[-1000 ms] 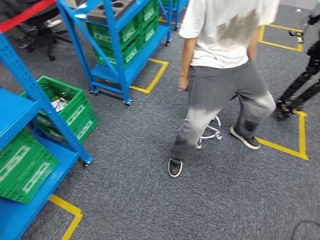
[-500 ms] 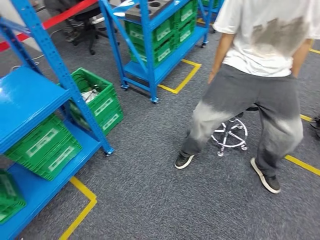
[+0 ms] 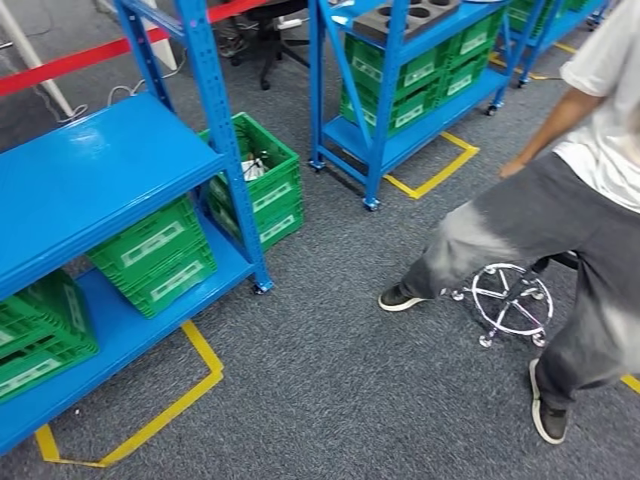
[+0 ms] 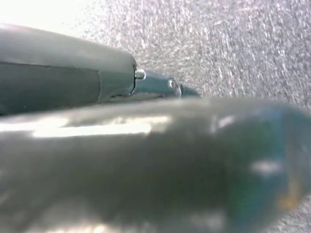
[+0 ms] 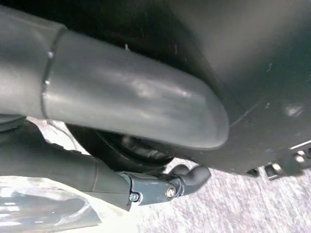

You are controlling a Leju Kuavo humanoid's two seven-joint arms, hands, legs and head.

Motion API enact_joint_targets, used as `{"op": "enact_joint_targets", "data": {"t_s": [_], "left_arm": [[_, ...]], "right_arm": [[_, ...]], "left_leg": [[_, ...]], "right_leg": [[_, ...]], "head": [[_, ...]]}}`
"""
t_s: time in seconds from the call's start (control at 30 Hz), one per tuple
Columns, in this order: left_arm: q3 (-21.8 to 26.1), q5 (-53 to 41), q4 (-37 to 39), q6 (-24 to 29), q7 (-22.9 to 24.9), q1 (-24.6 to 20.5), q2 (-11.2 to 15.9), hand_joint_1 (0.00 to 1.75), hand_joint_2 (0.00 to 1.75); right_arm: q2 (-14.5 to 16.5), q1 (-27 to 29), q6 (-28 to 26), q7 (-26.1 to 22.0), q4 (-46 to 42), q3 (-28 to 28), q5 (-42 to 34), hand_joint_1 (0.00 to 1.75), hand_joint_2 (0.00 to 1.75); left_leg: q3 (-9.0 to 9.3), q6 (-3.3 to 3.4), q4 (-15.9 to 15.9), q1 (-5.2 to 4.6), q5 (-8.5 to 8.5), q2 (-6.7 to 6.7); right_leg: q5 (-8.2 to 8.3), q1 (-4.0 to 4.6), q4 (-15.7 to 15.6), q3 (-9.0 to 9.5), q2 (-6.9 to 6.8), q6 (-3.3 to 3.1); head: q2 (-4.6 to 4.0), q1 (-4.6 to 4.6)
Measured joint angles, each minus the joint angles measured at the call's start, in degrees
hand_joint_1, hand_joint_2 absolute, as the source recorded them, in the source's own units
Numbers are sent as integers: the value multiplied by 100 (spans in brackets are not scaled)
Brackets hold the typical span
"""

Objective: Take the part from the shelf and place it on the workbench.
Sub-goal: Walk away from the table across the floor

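Observation:
A blue shelf stands at the near left in the head view, its upper board bare, with green crates on its lower board. Beside its post sits a green crate on the floor with pale items inside; I cannot tell if they are the part. My left hand hangs over grey carpet, thumb blurred and close, a dark finger held straight, nothing in it. My right hand hangs by my body with a finger stretched out, holding nothing.
A second blue shelf farther back carries green crates and a grey block with round holes. A person stands at the right, legs spread over a chrome stool base. Yellow tape marks the carpet.
The whole picture has shifted right, so the camera has turned left. The near blue shelf now takes up more of the left side, and the person lies at the right edge.

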Motion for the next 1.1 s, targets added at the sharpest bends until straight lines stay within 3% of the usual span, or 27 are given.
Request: {"op": "enact_joint_targets", "data": {"t_s": [0.03,0.07,0.1,0.13,0.2,0.27,0.33,0.37,0.43,0.47,0.53,0.57,0.6,0.63,0.7,0.77,0.83,0.87,0.93,1.0,1.03,1.07,1.1], "left_arm": [[-41,-18,15,-7,0,1,0,0,0],[-67,-22,28,-7,0,2,1,0,0],[-86,-26,40,-7,0,4,1,0,0],[-102,-30,54,-8,0,5,1,0,0],[-142,-33,72,-10,0,3,4,0,0],[-184,-36,83,-17,0,5,11,0,0],[-204,-37,97,-21,0,22,19,0,0],[-207,-37,105,-20,0,35,21,0,0],[-216,-37,119,-18,0,48,28,0,0],[-223,-38,124,-18,0,48,28,0,0],[-235,-51,129,-19,0,51,29,0,0],[-239,-67,131,-19,-2,57,29,0,0],[-245,-94,131,-15,-8,66,30,0,0],[-253,-120,131,-6,-17,76,30,0,0],[-272,-142,128,11,-26,89,52,0,0],[-282,-104,114,-10,40,75,109,0,0],[-280,-83,103,-36,203,72,193,0,0],[-279,-94,103,-29,291,81,236,0,0],[-277,-160,103,-22,393,69,311,0,0],[-338,-409,117,-205,299,25,386,0,0],[-412,-585,137,-361,221,-12,428,0,0],[-508,-746,163,-498,157,-58,473,0,0],[-601,-869,190,-589,145,-115,513,0,0]], "right_arm": [[-13,5,-49,-41,26,-47,-28,0,0],[-20,7,-87,-66,43,-80,-42,0,0],[-23,5,-111,-79,56,-112,-52,0,0],[-26,5,-118,-84,69,-138,-59,0,0],[-33,8,-116,-92,118,-187,-68,0,0],[-39,11,-113,-98,162,-213,-72,0,0],[-39,10,-114,-104,175,-228,-74,0,0],[-38,10,-114,-106,175,-235,-74,0,0],[-35,12,-115,-102,182,-250,-76,0,0],[-35,13,-115,-95,187,-256,-79,0,0],[-38,13,-128,-80,200,-281,-111,0,0],[-42,12,-147,-74,213,-303,-154,0,0],[-48,11,-178,-72,233,-335,-230,0,0],[-55,12,-216,-77,258,-378,-329,0,0],[-80,25,-290,-132,306,-502,-543,0,0],[-163,88,-334,-260,343,-625,-695,0,0],[-286,161,-360,-418,363,-721,-829,0,0],[-343,189,-380,-478,369,-769,-906,0,0],[-440,251,-395,-530,385,-880,-1081,0,0],[-494,270,-240,-435,348,-1026,-1388,0,0],[-501,237,-87,-309,285,-1130,-1574,0,0],[-502,181,77,-157,197,-1246,-1728,0,0],[-498,129,214,-4,103,-1358,-1828,0,0]], "left_leg": [[4,-4,1,15,-2,-71],[15,-12,3,30,-7,-142],[28,-26,9,48,-14,-220],[41,-48,20,67,-24,-305],[36,-115,61,91,-44,-469],[-25,-195,100,100,-34,-604],[-84,-267,106,111,-2,-708],[-103,-298,122,105,-13,-656],[-245,-356,412,89,-197,-384],[-392,-380,725,88,-362,-228],[-745,-408,1470,111,-661,-125],[-838,-408,1673,119,-690,-118],[-828,-400,1665,122,-610,-111],[-704,-380,1427,119,-435,-82],[-317,-308,674,68,-93,157],[-81,-239,210,-1,-19,371],[-48,-195,125,-22,-58,299],[-33,-174,91,-7,-46,227],[0,-120,29,39,-12,85],[2,-91,15,60,3,-45],[0,-88,16,63,3,-112],[6,-88,17,65,2,-181],[15,-90,20,67,0,-261]], "right_leg": [[-68,-14,310,-183,24,30],[-27,-24,441,-279,29,54],[130,-34,352,-266,37,78],[376,-53,50,-150,74,100],[738,-115,-667,152,351,138],[774,-142,-1019,316,579,96],[757,-133,-1074,357,508,5],[770,-138,-1087,371,439,-30],[780,-149,-1112,395,272,-107],[772,-142,-1115,400,186,-134],[751,-125,-1114,402,0,-168],[741,-117,-1114,407,-88,-178],[728,-110,-1114,419,-169,-183],[711,-103,-1114,439,-243,-182],[664,-83,-1115,478,-378,-157],[612,-61,-1120,491,-517,-108],[578,-48,-1152,555,-669,-61],[551,-50,-1156,598,-662,-33],[364,-68,-926,550,-401,21],[25,-97,-283,226,-97,56],[-107,-102,66,47,-45,68],[-141,-104,285,-72,-19,78],[-62,-106,324,-107,0,86]], "head": [[0,2],[0,0],[0,-1],[0,0],[0,15],[0,33],[0,35],[0,27],[0,-16],[0,-40],[0,-55],[0,-56],[0,-56],[0,-55],[0,-55],[0,-62],[0,-67],[1,-60],[1,-32],[1,9],[1,18],[1,24],[0,24]]}}
